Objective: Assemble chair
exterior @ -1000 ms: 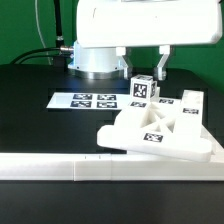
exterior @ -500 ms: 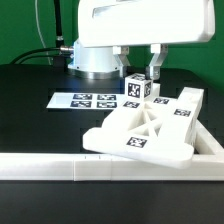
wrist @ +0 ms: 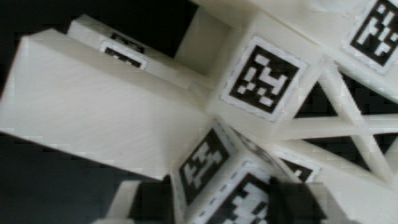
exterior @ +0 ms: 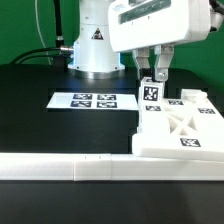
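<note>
Green walls are standing behind a black table (exterior: 40,110), and the arm's white base (exterior: 93,45) is sitting at the table's far edge, behind the claw and toward the exterior view's left. Below the claw and nearer the camera, the long white border rail (exterior: 70,168) is running along the table's front. Directly under the claw, the chair's X-braced panel (exterior: 185,130) is lying flat against that rail, at the exterior view's right. Off to the exterior view's left of the claw, the marker board (exterior: 85,100) is lying flat. The claw (exterior: 152,72) is pinching a tagged chair block (exterior: 152,95) from above, its jaws partly closed, the block touching the panel's far corner.
</note>
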`<state>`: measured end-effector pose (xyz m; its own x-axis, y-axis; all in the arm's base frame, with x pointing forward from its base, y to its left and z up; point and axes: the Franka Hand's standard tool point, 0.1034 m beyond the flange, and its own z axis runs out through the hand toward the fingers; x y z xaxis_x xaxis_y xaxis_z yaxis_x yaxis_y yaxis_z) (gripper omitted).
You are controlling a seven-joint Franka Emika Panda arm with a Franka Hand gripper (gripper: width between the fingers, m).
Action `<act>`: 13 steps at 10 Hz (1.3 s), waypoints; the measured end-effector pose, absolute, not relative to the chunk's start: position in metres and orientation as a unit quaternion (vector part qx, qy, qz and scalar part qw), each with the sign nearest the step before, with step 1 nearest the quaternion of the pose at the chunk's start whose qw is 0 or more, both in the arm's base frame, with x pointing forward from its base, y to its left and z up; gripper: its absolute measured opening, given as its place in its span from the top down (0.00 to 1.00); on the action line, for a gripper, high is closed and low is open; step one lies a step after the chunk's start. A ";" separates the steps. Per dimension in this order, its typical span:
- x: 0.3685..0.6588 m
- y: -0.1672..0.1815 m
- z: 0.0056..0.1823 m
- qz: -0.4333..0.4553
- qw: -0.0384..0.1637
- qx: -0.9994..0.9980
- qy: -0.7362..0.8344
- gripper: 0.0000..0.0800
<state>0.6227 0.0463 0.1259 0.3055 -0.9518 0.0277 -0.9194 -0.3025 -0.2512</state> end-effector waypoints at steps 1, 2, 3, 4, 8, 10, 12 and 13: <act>0.623 0.046 0.126 -0.086 0.094 -0.805 0.579 0.48; 0.623 0.047 0.127 -0.086 0.094 -0.806 0.577 0.48; 0.623 0.048 0.135 -0.088 0.098 -0.812 0.569 0.32; 0.621 0.051 0.146 -0.089 0.105 -0.814 0.564 0.21; 0.597 0.080 0.164 -0.085 0.120 -0.813 0.564 0.19; 0.598 0.077 0.163 -0.085 0.120 -0.815 0.560 0.19; 0.595 0.081 0.156 -0.096 0.124 -0.813 0.561 0.19; 0.584 0.090 0.150 -0.090 0.118 -0.822 0.550 0.19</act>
